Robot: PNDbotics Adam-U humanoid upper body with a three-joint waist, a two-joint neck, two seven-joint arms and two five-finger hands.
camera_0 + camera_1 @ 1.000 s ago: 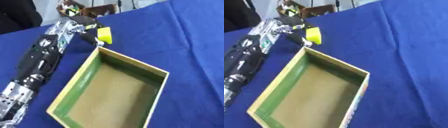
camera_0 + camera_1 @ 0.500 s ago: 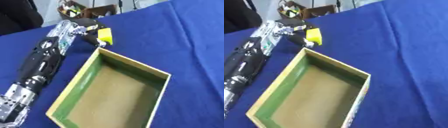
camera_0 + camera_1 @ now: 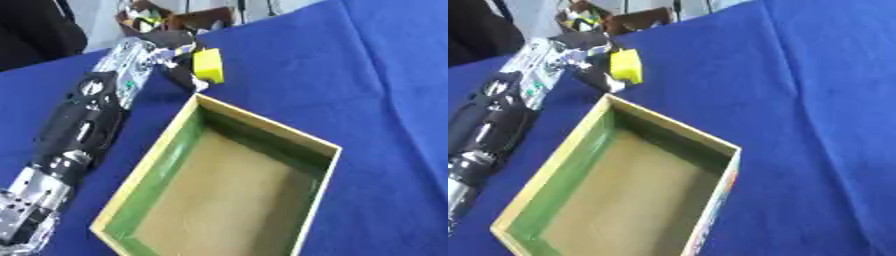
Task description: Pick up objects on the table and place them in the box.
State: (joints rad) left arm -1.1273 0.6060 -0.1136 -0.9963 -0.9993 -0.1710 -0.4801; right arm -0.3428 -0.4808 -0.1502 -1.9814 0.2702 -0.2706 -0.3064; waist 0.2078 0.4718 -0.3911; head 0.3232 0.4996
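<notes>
A small yellow block (image 3: 208, 72) sits pinched in the curled fingers of the left hand (image 3: 173, 50), held just off the blue surface (image 3: 367, 75) and only a little short of the box's far corner. The box (image 3: 325, 150), a shallow open tray with green inner walls and a tan floor, lies just below and beside the hand; nothing shows inside it. Beyond the hand, at the surface's far edge, stands some dark clutter too indistinct to name. The right hand shows in neither view. By this evidence the pick-up is done; carrying the block over the rim and releasing it remain, and no object has yet been boxed.
</notes>
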